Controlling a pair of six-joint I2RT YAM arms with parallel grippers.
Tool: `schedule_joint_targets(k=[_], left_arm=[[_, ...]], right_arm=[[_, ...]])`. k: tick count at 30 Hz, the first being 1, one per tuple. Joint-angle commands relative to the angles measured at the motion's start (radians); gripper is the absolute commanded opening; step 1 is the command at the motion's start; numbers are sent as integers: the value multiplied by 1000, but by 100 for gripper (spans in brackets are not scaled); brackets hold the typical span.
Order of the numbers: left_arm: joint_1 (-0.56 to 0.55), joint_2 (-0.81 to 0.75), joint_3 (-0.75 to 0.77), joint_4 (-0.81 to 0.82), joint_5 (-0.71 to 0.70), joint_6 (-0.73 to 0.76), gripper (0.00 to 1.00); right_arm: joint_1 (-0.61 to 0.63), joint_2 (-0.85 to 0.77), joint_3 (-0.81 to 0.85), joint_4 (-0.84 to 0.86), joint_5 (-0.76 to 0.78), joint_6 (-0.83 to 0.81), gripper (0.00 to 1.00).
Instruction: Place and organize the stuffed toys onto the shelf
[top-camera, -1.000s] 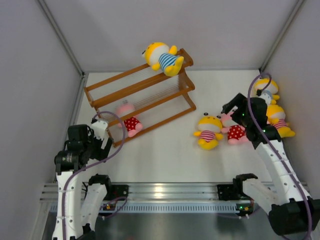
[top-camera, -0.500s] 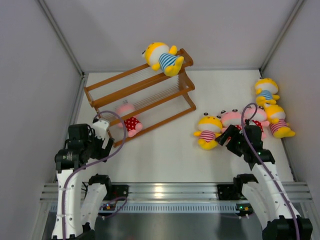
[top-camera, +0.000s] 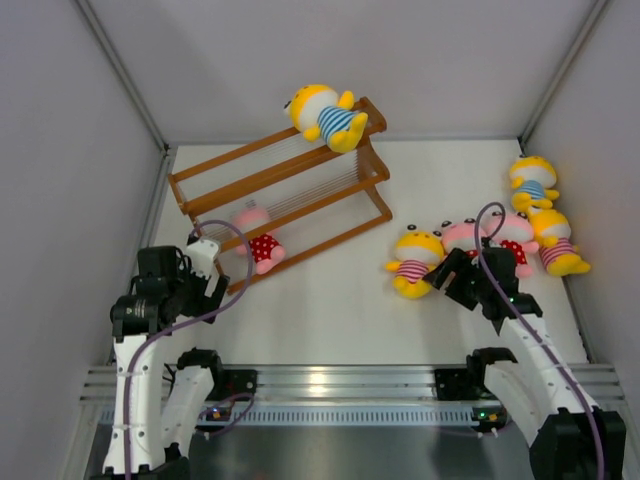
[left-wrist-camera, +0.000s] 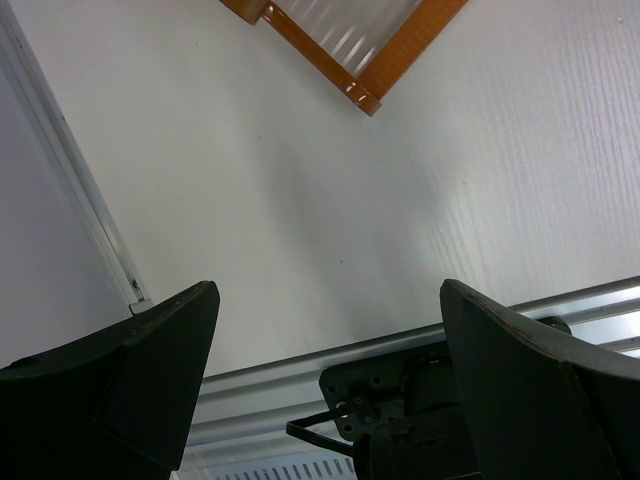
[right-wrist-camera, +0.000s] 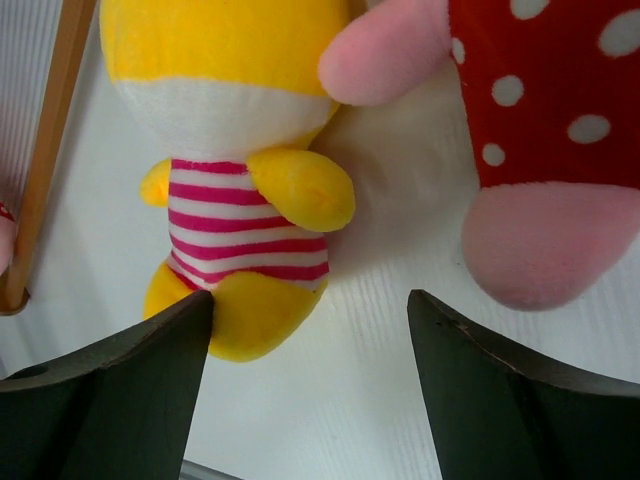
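The shelf (top-camera: 290, 185) stands at the back left. A yellow toy in a blue-white shirt (top-camera: 326, 116) lies on its top tier, and a pink toy in red dots (top-camera: 258, 240) lies on its lowest tier. On the table at right lie a yellow toy in a pink-white shirt (top-camera: 413, 262), two pink toys (top-camera: 462, 236) (top-camera: 516, 236) and two more yellow toys (top-camera: 532, 182) (top-camera: 558, 246). My right gripper (top-camera: 444, 272) is open and empty, just short of the pink-striped toy's (right-wrist-camera: 245, 205) feet, with a pink toy (right-wrist-camera: 540, 150) to the right. My left gripper (top-camera: 207, 272) is open and empty.
The left wrist view shows the shelf's front corner (left-wrist-camera: 352, 62), bare table and the arm's base rail (left-wrist-camera: 300, 370). An orange shelf bar (right-wrist-camera: 45, 150) runs down the left edge of the right wrist view. Grey walls close in the table on three sides.
My right arm has pulled back from the toys at the far right and swung left and nearer, ending at the pink-striped yellow toy. Both pink toys now show. The left arm barely moved.
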Motion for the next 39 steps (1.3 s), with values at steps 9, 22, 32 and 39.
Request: schedule_joint_targets(k=[9, 22, 32, 39], left_arm=[[5, 18, 66, 35, 24, 0, 98], [6, 13, 133, 16, 145, 4, 98], [5, 38, 216, 12, 180, 0, 98], [5, 16, 227, 5, 139, 20, 98]], right_arm=[[169, 139, 3, 255, 4, 78, 14], [258, 81, 375, 103, -335, -313, 0], [451, 308, 661, 224, -453, -297, 0], [467, 517, 790, 264, -497, -274, 0]])
